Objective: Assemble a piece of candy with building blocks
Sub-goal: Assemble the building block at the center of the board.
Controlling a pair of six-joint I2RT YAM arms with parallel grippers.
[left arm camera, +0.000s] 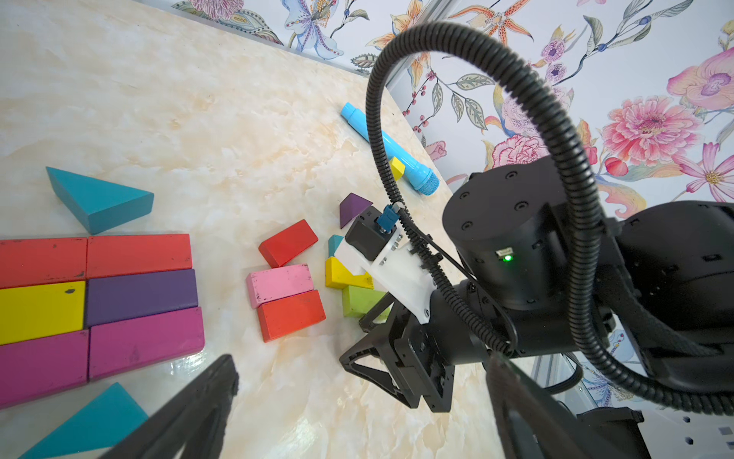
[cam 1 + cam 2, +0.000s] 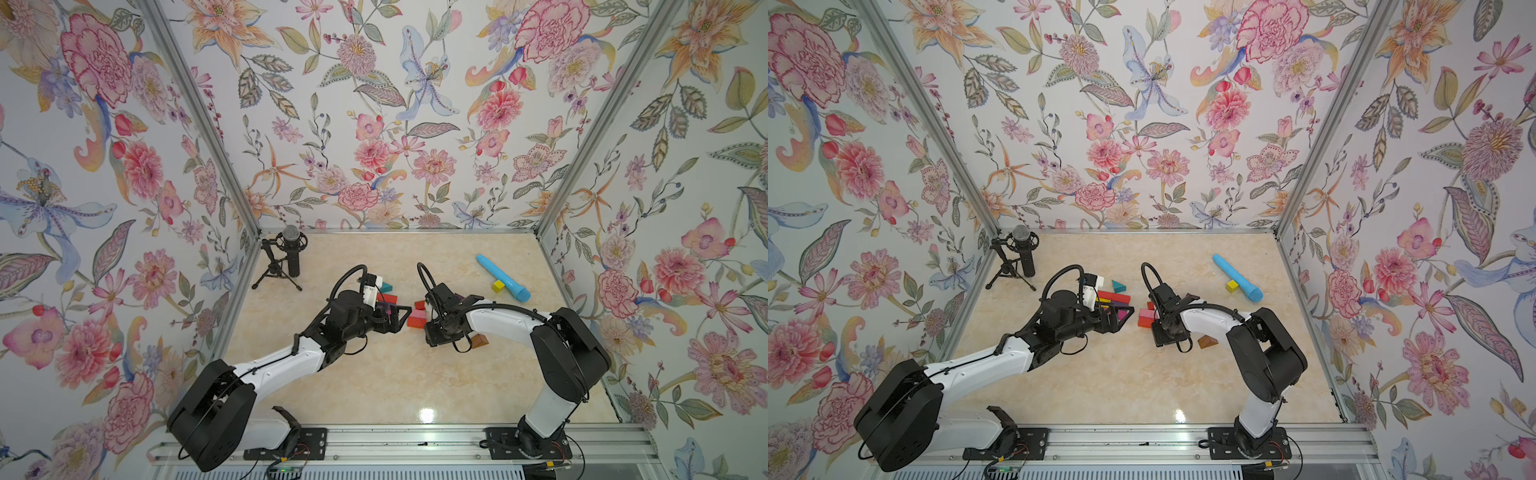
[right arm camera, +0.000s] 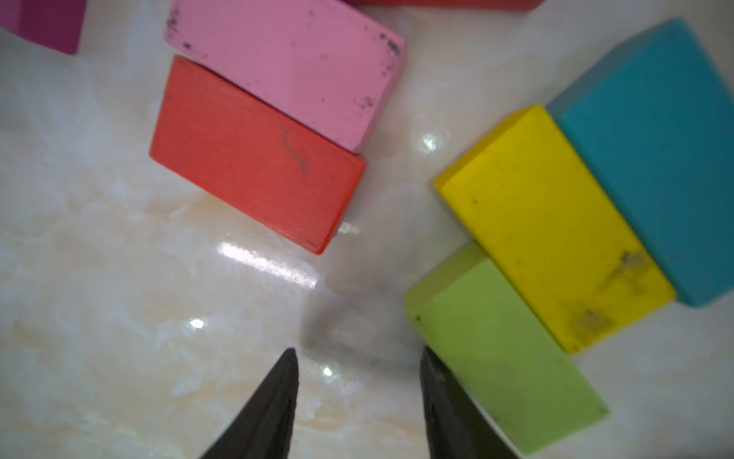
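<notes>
So the left arm [image 2: 274,365] and right arm [image 2: 498,320] are white shells with chunky black joints, ribbed black hose [image 1: 445,31] off each wrist, a green LED [image 1: 507,258], and the right gripper [image 3: 359,351] has pointy black tips.

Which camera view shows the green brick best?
The right wrist view: the green brick lies close up, nearly its whole top face showing. The left wrist view shows only part of it, behind the right wrist camera. In both top views the right arm covers it.
</notes>
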